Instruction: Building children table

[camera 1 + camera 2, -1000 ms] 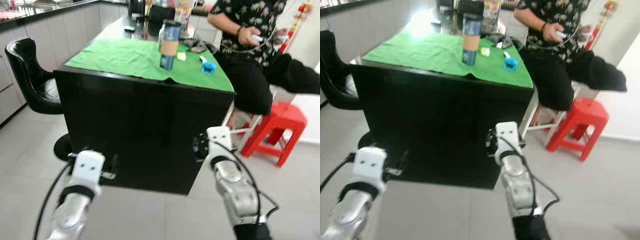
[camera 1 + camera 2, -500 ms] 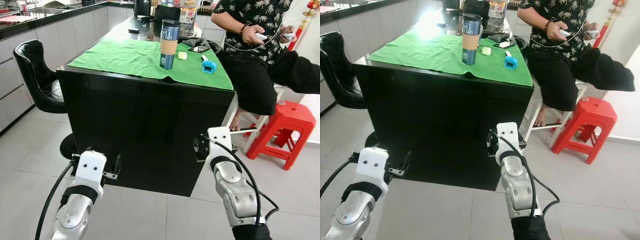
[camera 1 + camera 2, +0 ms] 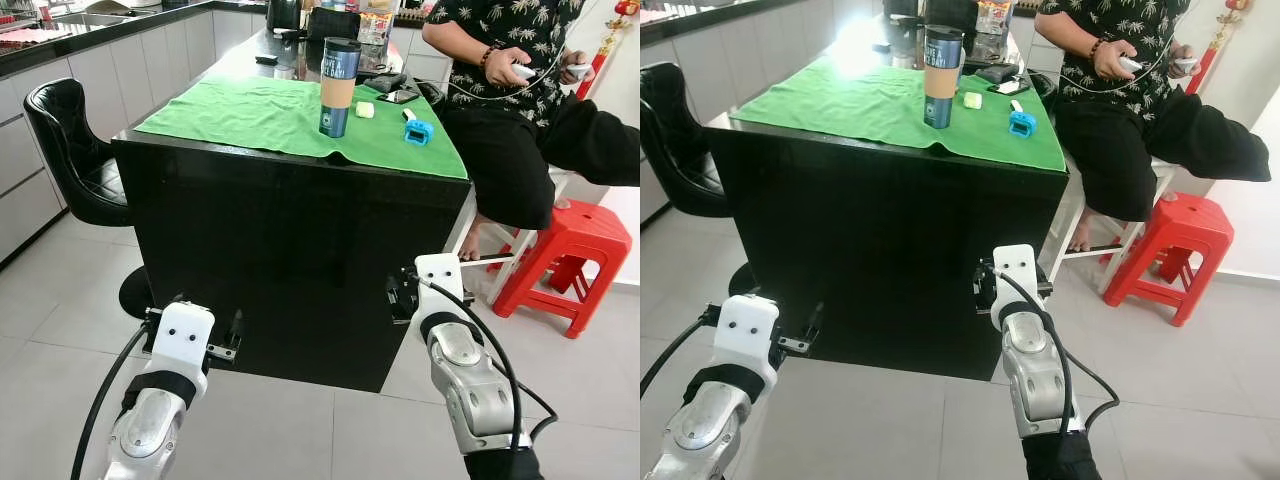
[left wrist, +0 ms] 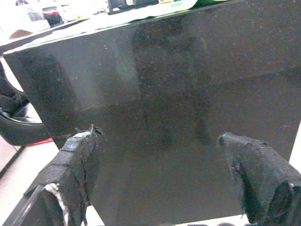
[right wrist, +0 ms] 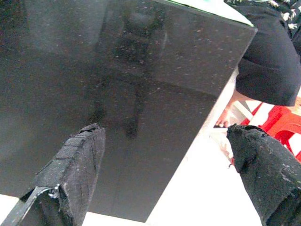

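Note:
A green cloth (image 3: 270, 115) covers the near end of a tall black island counter (image 3: 290, 260). On the cloth lie a small blue piece (image 3: 418, 133), a pale yellow piece (image 3: 364, 111) and a little white piece (image 3: 406, 117), beside an upright tumbler (image 3: 337, 75). My left gripper (image 4: 160, 141) is held low in front of the counter's glossy black side, open and holding nothing. My right gripper (image 5: 167, 132) is open too, near the counter's right corner, well below the cloth. Both silver arms reach forward from the bottom of the head views.
A person (image 3: 500, 100) sits at the counter's right side holding a small device, one leg stretched out over a red plastic stool (image 3: 570, 250). A black bar stool (image 3: 75, 150) stands at the left. Grey cabinets (image 3: 130, 60) line the far left. Tiled floor lies underfoot.
The head view was blurred and tilted a second ago and has since steadied, showing the counter slightly more squarely. Both arms have moved, with open fingers.

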Controlling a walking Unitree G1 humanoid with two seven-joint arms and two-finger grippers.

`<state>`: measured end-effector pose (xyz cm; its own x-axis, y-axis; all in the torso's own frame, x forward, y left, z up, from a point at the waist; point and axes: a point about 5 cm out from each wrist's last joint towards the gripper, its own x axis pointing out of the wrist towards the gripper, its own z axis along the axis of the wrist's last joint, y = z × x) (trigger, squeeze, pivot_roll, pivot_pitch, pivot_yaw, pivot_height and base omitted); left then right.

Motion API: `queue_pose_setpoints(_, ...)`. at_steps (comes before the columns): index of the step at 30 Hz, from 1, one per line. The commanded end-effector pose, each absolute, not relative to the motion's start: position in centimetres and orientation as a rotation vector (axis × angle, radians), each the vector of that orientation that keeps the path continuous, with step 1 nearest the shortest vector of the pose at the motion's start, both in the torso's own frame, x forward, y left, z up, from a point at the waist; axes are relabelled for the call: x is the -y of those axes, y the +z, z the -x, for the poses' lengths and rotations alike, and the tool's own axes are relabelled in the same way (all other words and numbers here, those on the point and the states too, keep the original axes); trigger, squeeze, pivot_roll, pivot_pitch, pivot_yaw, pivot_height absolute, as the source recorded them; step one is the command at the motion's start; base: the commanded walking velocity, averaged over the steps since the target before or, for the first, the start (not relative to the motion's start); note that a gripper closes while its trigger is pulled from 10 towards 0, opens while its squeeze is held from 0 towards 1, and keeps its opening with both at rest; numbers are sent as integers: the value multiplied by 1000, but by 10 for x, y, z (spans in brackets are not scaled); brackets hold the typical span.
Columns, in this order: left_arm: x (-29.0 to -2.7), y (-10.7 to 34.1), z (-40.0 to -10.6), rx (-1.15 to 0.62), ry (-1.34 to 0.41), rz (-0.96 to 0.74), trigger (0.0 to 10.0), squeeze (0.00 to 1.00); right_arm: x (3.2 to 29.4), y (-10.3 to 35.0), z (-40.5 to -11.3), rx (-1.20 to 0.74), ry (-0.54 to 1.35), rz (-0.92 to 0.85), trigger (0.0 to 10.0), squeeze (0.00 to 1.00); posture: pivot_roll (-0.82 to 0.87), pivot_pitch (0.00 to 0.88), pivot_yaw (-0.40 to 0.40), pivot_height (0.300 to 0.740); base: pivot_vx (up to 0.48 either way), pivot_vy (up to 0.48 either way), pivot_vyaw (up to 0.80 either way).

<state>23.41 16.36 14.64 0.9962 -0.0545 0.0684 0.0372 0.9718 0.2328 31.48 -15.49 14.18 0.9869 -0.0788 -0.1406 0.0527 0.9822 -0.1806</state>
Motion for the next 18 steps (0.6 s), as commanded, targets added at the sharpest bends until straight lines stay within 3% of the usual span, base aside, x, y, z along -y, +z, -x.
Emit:
queue_pose_setpoints(1, -161, 141, -233, 49, -65, -236, 10000, 0, 159, 138, -314, -163, -76, 186, 10000, 0, 70, 0, -114, 740, 0, 0, 0)
queue_pose_setpoints(7, -161, 141, -233, 48, -67, -235, 10000, 0, 159, 138, -314, -163, -76, 185, 10000, 0, 69, 0, -115, 740, 0, 0, 0)
queue_pose_setpoints(18, -162, 142, -233, 48, -63, -227, 10000, 0, 160, 138, -315, -165, -79, 183, 10000, 0, 69, 0, -118, 740, 0, -480, 0)
